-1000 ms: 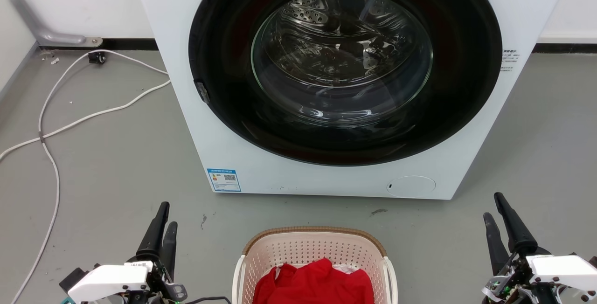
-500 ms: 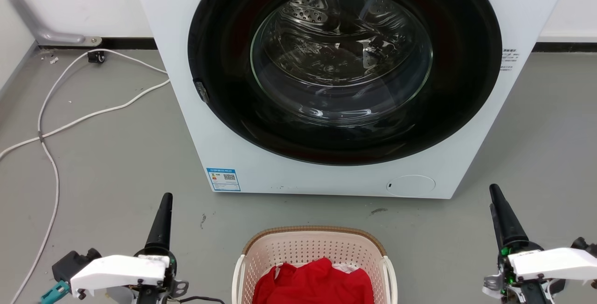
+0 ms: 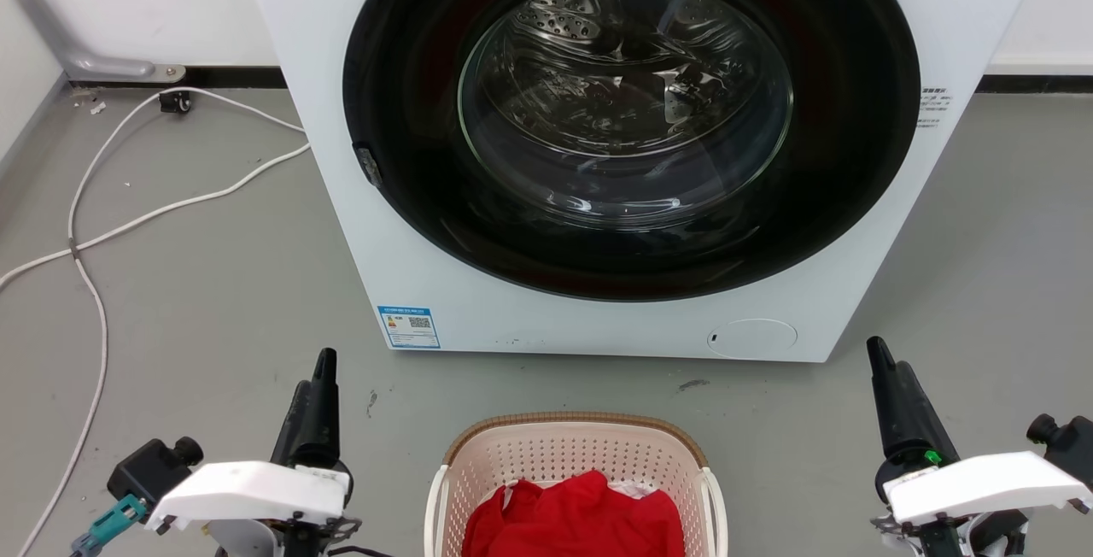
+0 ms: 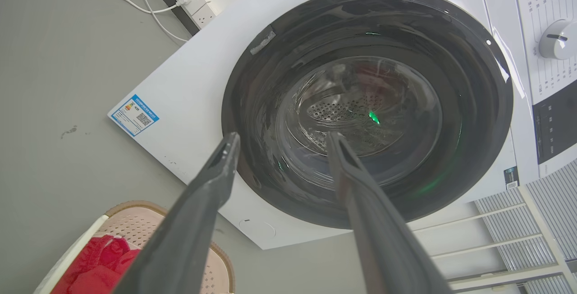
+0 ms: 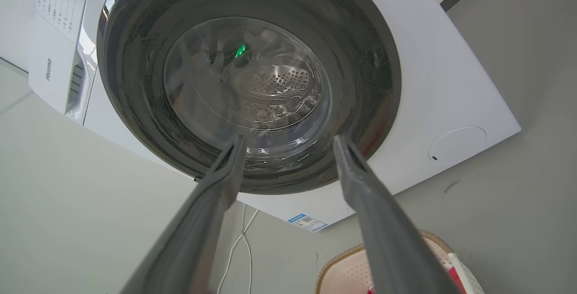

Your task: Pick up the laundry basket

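Observation:
The laundry basket (image 3: pixel 555 454) stands on the floor at the bottom middle of the head view, cream and perforated with a brown rim, holding a red garment (image 3: pixel 576 514). My left gripper (image 3: pixel 314 373) hovers to its left and my right gripper (image 3: pixel 879 360) to its right, both apart from it with fingers pointing toward the washer. In the left wrist view the left gripper (image 4: pixel 283 137) is open and empty, with the basket (image 4: pixel 128 219) at lower left. The right gripper (image 5: pixel 289 140) is also open and empty, with the basket (image 5: pixel 342 269) at the bottom of its wrist view.
A white front-loading washing machine (image 3: pixel 359 224) with a closed dark round door stands right behind the basket. White cables (image 3: pixel 85 232) trail over the grey floor at left. A white slatted rack (image 4: pixel 518 240) stands beside the washer.
Both wrists have rolled, so the finger pairs now line up edge-on in the head view. The left gripper has drifted right and the right gripper left, toward the basket, which has not moved.

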